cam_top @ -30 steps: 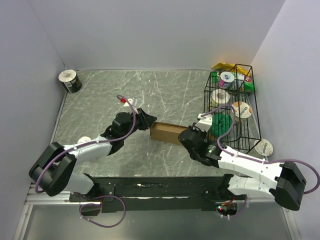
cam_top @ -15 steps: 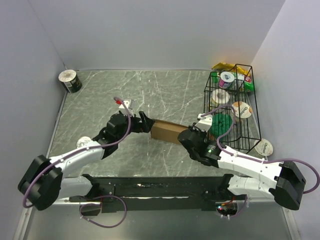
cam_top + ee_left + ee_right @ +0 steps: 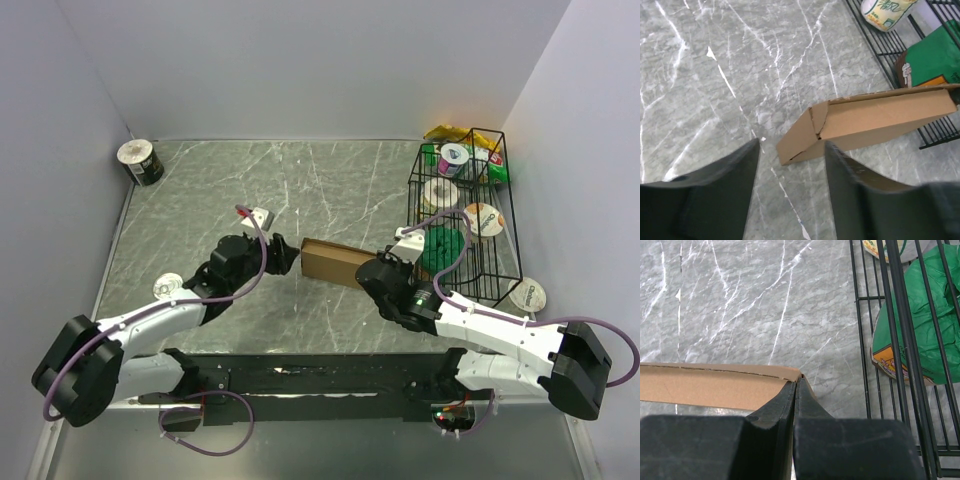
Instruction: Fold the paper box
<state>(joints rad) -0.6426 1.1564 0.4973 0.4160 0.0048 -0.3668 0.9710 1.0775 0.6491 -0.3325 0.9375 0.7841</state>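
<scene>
1. Black left gripper [image 3: 284,254]: spread apart, empty, just short of the left end of the paper box [image 3: 880,120].
2. Right gripper [image 3: 796,382]: pressed shut at the box's right corner; any pinch on cardboard impossible to tell.
3. Box: brown, thin, held up above the grey marble table [image 3: 715,75] between both grippers, right end near the wire basket [image 3: 862,340].

paper box [image 3: 333,262] between left hand [image 3: 288,254], right hand [image 3: 374,270]
</scene>
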